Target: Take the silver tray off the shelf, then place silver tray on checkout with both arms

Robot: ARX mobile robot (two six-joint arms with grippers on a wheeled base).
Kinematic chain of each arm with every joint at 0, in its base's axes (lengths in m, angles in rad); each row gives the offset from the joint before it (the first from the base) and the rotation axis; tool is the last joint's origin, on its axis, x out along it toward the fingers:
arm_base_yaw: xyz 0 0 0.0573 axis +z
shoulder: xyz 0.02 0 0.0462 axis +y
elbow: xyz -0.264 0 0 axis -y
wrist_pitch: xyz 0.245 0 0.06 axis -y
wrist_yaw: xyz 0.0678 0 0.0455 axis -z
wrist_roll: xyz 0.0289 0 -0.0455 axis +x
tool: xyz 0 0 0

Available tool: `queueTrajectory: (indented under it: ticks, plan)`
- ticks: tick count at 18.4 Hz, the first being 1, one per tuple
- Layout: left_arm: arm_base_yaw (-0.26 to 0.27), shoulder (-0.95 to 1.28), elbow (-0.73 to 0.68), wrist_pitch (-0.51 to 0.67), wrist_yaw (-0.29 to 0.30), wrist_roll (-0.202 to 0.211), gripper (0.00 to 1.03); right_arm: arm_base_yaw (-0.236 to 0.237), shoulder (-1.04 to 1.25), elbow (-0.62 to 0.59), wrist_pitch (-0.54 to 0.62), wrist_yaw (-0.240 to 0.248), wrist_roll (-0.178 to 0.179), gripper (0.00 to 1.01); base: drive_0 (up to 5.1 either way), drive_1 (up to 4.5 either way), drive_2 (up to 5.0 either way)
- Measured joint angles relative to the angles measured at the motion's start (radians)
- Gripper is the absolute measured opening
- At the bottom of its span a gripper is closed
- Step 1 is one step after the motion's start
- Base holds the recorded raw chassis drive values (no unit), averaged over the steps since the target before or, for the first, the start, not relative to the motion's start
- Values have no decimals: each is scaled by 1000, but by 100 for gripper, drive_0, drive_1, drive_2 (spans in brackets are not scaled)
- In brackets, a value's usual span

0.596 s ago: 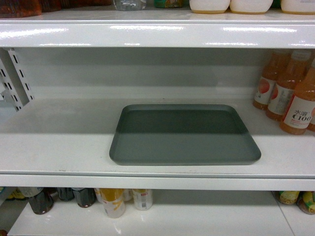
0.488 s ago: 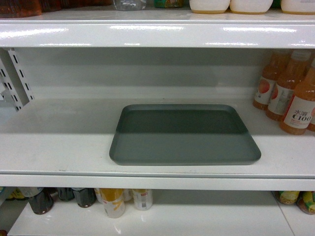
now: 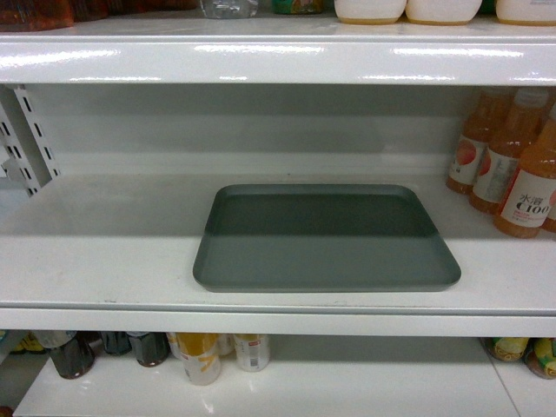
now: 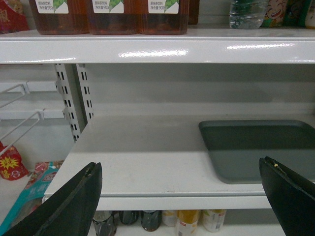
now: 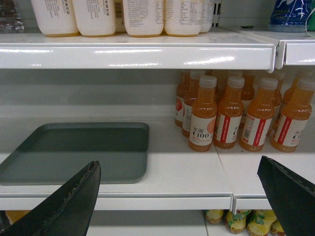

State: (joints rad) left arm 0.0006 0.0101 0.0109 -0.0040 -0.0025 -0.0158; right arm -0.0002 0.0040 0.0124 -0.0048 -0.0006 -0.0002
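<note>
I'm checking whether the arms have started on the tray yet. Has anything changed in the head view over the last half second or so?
Nothing visibly changed. The silver tray lies flat on the shelf as before, untouched, the orange bottles standing to its right.

The white shelf (image 3: 104,261) bears the silver tray (image 3: 326,239) and orange bottles (image 3: 512,174).

Silver tray (image 3: 326,237) lies flat on the white shelf (image 3: 104,261), grey-green, rounded corners, low rim, nothing on it. Sits near the shelf's front edge, roughly mid-width, rear half in shadow.
</note>
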Motion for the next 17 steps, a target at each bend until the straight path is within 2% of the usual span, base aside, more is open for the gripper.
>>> queueTrajectory:
  ticks: [17]
  plan:
    - [0,0,0,0,0,0,98,0,0,0,0,0,0,98,0,0,0]
